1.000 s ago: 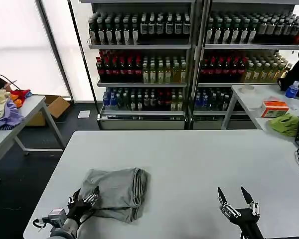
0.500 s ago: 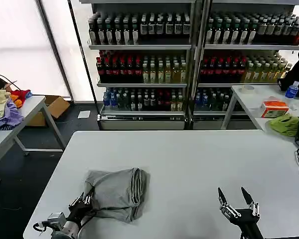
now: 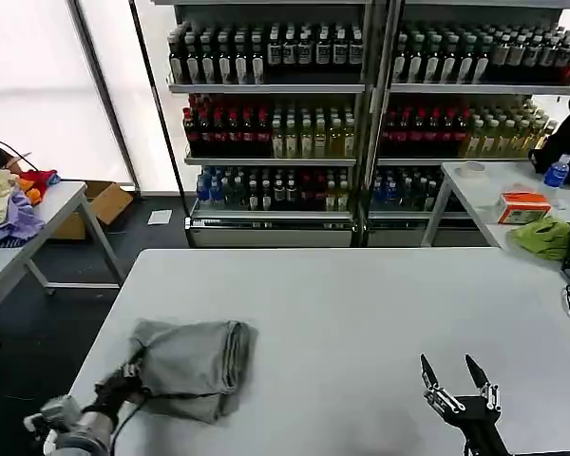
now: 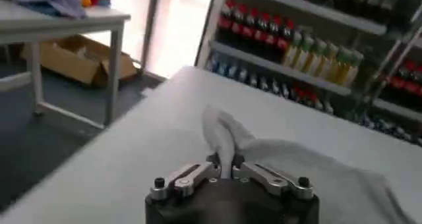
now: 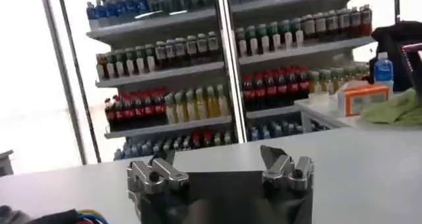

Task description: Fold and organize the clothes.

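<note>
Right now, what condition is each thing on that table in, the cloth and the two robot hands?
Grey shirt: folded into a bundle, lying near the table's left edge.
Left gripper: fingers shut on a pinch of the shirt's left edge.
Right gripper: fingers open, holding nothing, above the table.

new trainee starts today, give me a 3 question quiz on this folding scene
1. True or false: the left gripper is shut on a corner of the folded shirt.
2. Which gripper hangs open over bare table? A) left B) right
3. Fill in: the shirt lies near the table's ____ edge, by the robot's sides.

Key: 1 false, it is shut on the shirt's left edge. 2 B, the right gripper. 3 left.
</note>
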Controlling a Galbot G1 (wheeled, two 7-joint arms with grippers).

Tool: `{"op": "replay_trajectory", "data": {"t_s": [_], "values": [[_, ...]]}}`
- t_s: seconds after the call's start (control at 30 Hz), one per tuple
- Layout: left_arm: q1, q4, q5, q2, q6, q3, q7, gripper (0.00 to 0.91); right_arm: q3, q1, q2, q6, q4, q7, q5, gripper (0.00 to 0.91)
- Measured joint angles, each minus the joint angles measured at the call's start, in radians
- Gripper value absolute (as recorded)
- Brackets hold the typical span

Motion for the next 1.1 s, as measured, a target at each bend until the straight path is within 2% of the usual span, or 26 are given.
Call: {"op": "replay_trajectory", "data": {"t_s": [0.33,0.6,0.77,0.87,1.1], "values": [[0.008,0.019,-0.144,0.185,0.064,-0.290,0.062,0.030,-0.007,0.017,0.003,-0.004,-0.001,0.003,0.007,0.907],[0.003,0.020,-0.187,0.317,0.100,-0.374,0.085,0.030,0.006,0.020,0.002,-0.007,-0.005,0.008,0.029,0.907],[0.009,-0.033,-0.189,0.340,0.121,-0.340,0.088,0.030,0.010,0.022,0.004,-0.008,-0.011,0.010,0.040,0.907],[0.003,-0.075,-0.194,0.353,0.138,-0.276,0.083,0.030,0.008,0.029,0.009,-0.011,-0.020,0.012,0.041,0.907],[-0.061,-0.136,-0.203,0.348,0.161,0.010,0.050,0.030,0.003,0.025,0.022,-0.023,-0.028,0.015,0.040,0.907]]}}
